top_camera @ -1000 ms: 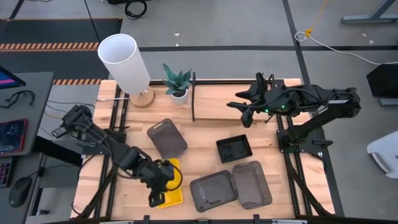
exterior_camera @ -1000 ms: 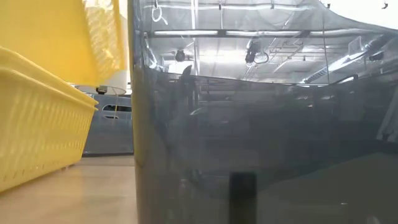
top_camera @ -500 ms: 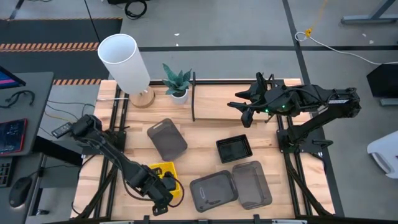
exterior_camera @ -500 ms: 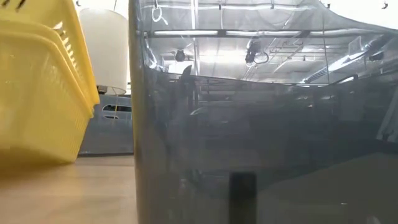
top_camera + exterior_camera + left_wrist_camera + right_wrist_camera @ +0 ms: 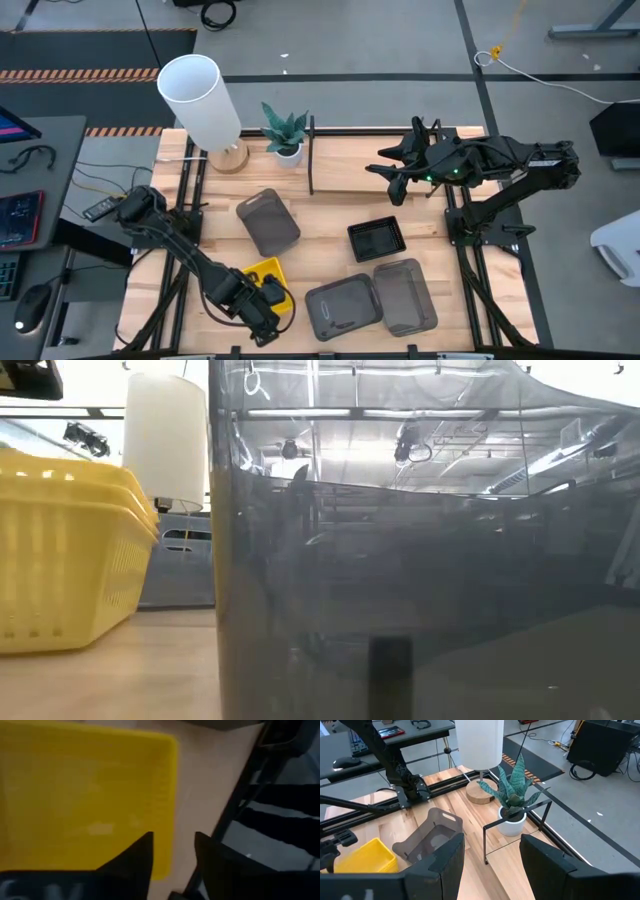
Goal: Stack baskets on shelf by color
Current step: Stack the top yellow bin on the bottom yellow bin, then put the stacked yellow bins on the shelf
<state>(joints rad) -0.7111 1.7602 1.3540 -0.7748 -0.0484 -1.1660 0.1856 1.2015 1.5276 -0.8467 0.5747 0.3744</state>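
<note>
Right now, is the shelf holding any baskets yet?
No. The shelf board shows bare; the yellow baskets, black basket and grey baskets all sit on the table.

Both arms are matte black all over, built from chunky jointed segments. The right arm (image 5: 500,160) shows a small green light glowing near its wrist. The left arm (image 5: 180,250) is slim and dark, and both grippers end in tapered black fingers (image 5: 442,865).
</note>
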